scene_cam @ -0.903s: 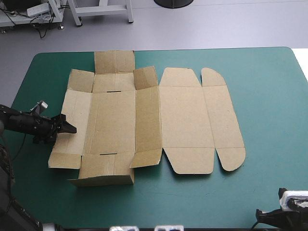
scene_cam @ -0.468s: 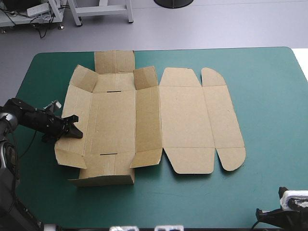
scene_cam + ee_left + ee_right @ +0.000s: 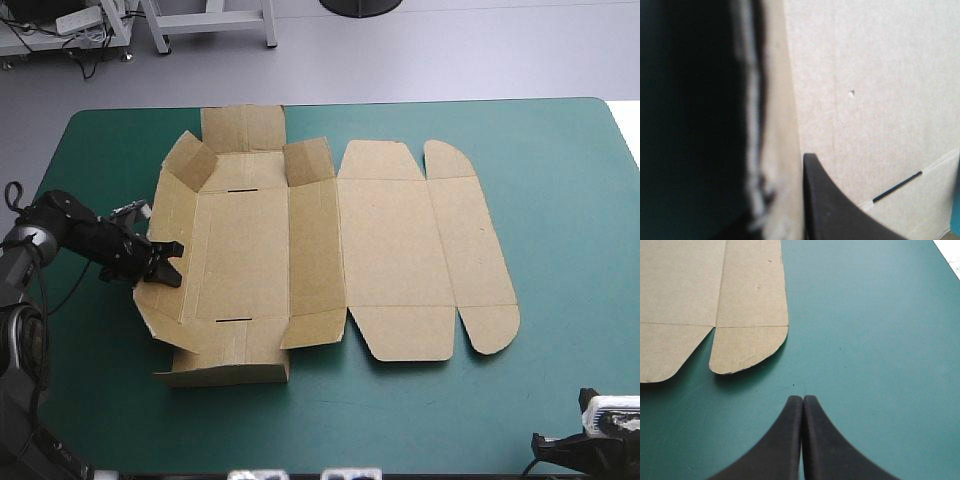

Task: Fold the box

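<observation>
The box [image 3: 390, 240] lies mostly flat mid-table, its left wall [image 3: 166, 225] tilted up; the left gripper [image 3: 168, 267] seems pinched on that wall, while the right gripper [image 3: 802, 401] sits closed over teal-green cover [image 3: 880, 340]

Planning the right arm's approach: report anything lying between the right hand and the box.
Nothing visible. Only bare teal-green table cover lies between the shut right hand and the nearest rounded flap of the brown cardboard box.
</observation>
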